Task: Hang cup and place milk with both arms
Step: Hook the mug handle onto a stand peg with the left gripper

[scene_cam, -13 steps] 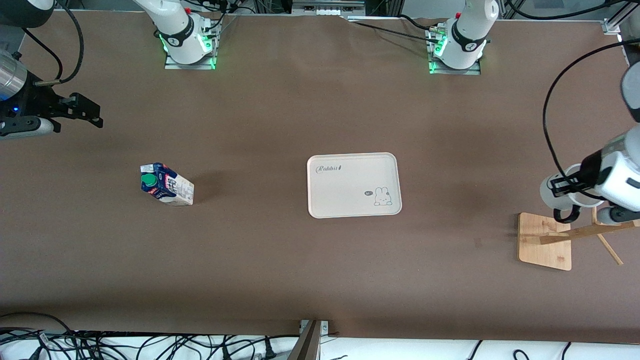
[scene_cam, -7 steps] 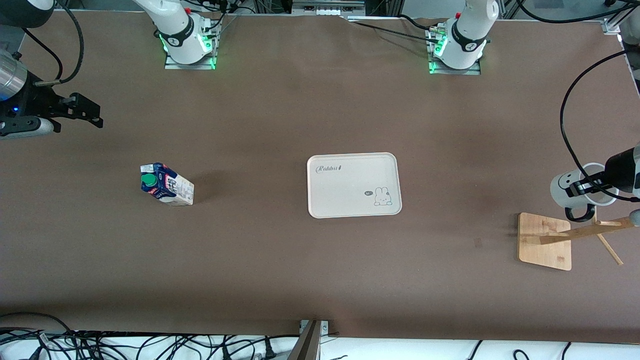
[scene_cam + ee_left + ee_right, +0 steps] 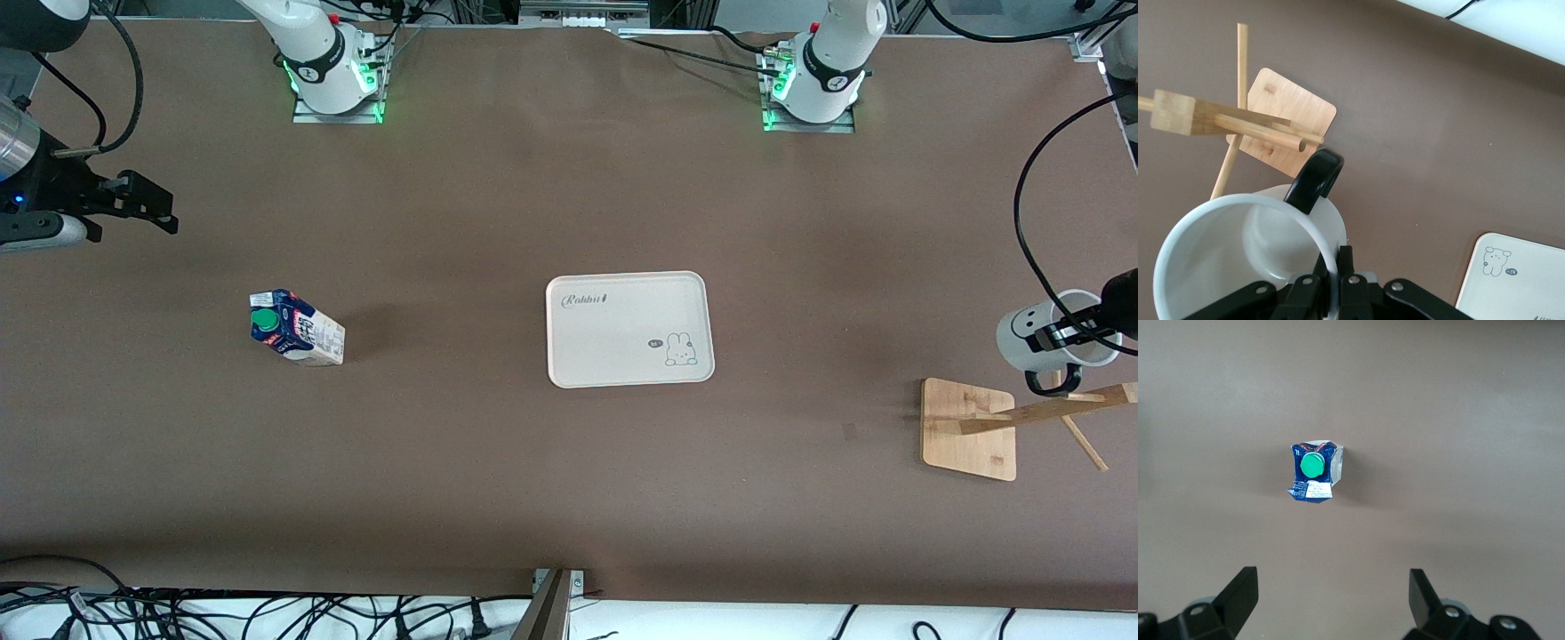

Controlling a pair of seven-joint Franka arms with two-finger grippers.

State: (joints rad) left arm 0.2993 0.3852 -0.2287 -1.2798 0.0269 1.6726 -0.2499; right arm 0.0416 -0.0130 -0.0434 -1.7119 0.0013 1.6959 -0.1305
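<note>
The cup [image 3: 1053, 338] is held up in the air by the left gripper [image 3: 1077, 336] at the left arm's end of the counter [image 3: 551, 480], over the wooden rack [image 3: 1013, 425] that stands near that end. The rim wall of the cup [image 3: 1248, 257] is pinched between the left gripper's fingers [image 3: 1346, 283], one inside the mouth and one outside, and the black handle [image 3: 1313, 180] is seen close to the tip of one of the rack's pegs [image 3: 1268, 127]; whether they touch cannot be told. The smiley face is turned toward the middle of the counter. The milk [image 3: 296, 327] stands upright on the counter toward the right arm's end, well apart from the white tray [image 3: 629, 329] at the middle of the counter. The right gripper [image 3: 142, 203] is held up at the edge of the right arm's end of the counter, with the milk [image 3: 1314, 471] in its wrist view; its fingers [image 3: 1238, 597] are spread wide with nothing between them, and the arm waits.
</note>
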